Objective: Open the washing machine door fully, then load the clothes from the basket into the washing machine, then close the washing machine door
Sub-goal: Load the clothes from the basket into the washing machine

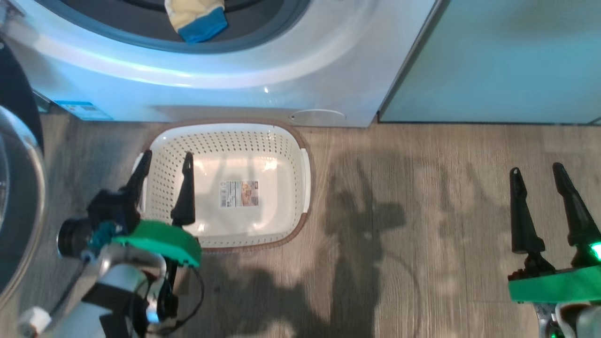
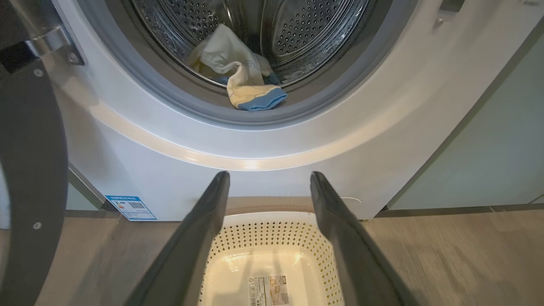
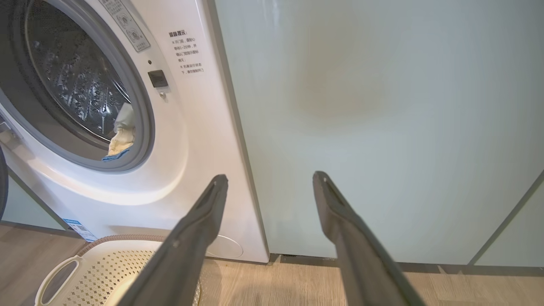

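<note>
My left gripper point(image 1: 168, 154) is spread wide and holds nothing. Its fingers hang over the 9 o'clock end of the basket point(image 1: 235, 141), which looks emptied down to the label on its bottom. My right gripper point(image 1: 536, 168) is likewise wide apart and empty. It is out at 3 o'clock, well apart from the basket, above the floor point(image 1: 399, 234) and facing the pale green cabinet point(image 1: 493, 61).

Loading looks finished, so I judge the door comes next, and that is where trouble sits. At 12 o'clock from my left fingers the clothes point(image 2: 250, 91) lie in the drum. One blue-trimmed end, though, droops out over the grey ring point(image 2: 204, 112) at the mouth's 6 o'clock. The washing machine door point(image 2: 34, 161) stands open at my 9 o'clock. If I swing it onto that end, the cloth would be pinched against the ring and the latch might not catch. I should push the cloth deeper first.

The door's swing also crosses the space where my left arm hangs, so it could strike my own forearm. Its glossy curve could let a finger slide off instead of pushing. The basket sits just beside the washing machine point(image 1: 281, 84), below the mouth, where a low reach could knock it or snag a finger in its perforated wall.
</note>
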Motion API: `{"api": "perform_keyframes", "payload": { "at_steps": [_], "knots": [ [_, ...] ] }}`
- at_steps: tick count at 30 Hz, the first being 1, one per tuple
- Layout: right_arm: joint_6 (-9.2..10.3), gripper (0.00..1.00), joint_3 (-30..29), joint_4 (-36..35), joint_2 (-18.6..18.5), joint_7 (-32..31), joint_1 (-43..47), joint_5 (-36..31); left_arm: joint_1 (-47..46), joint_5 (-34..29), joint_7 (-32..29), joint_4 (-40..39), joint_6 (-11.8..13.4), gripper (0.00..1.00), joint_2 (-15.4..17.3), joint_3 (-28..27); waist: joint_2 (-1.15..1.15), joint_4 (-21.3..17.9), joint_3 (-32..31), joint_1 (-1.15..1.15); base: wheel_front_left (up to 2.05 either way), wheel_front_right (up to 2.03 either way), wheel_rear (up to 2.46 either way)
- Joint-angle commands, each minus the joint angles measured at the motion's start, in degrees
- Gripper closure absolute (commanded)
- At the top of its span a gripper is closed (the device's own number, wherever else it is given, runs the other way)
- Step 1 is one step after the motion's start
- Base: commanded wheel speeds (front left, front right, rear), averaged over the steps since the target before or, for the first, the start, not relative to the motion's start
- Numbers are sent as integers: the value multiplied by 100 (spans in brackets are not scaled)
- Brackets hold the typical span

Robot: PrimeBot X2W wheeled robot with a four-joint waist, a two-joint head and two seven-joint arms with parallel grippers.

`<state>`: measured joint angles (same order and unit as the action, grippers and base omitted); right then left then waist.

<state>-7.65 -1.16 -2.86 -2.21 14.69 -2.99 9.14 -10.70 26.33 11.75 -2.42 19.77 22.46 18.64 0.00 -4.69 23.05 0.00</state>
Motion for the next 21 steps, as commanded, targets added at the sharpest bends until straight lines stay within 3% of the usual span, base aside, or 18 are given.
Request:
{"api": "perform_keyframes", "payload": {
  "at_steps": [1,11,21],
  "knots": [
    [16,0,118,-217,-66,31,-186,69,-303,74,-48,-50,-65,0,162,-227,0,-51,137,0,0,0,0],
    [16,0,152,-286,-66,31,-440,285,-1335,273,-544,477,-460,0,407,-273,0,-302,819,0,0,0,0],
    [16,0,253,-281,-66,31,-759,581,-2672,292,-1539,702,-870,0,1122,-357,0,-594,1308,0,0,0,0]
  ]
}}
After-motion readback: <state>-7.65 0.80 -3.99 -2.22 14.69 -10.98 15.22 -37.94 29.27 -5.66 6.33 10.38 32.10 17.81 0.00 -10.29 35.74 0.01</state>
